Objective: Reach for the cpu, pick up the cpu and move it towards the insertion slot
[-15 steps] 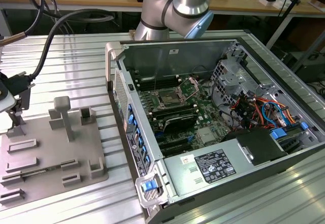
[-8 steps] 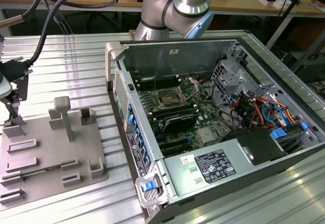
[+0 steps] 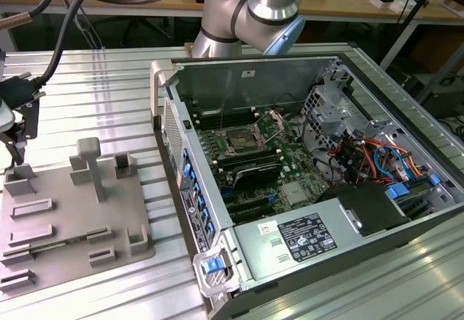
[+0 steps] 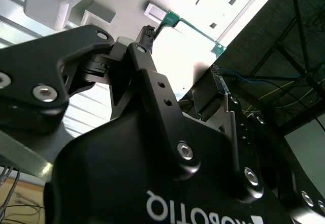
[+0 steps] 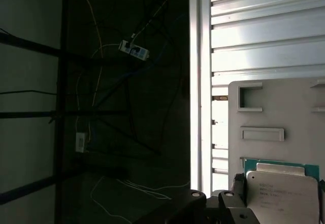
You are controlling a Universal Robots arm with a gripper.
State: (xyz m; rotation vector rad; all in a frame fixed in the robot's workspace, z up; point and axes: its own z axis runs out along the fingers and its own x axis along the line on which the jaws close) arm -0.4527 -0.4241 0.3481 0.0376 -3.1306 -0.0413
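Gripper (image 5: 233, 199) holding the cpu (image 5: 282, 193): flat silvery-white lid, green-edged board.

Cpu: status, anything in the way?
Gripper well above tray corner, right at cpu. Cpu looks held in gripper, lifted. Slot sits behind case wall.

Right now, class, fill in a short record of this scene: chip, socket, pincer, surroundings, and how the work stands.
chip: silvery square cpu with a green rim, held in the pincer above the grey plastic tray
socket: metal-framed square insertion slot, dark centre, inside the open grey computer case
pincer: black pincer, over the tray at the exterior view's left, holding the chip
surroundings: tray and case sit side by side on the slatted metal table
work: chip gripped and lifted, far from the socket
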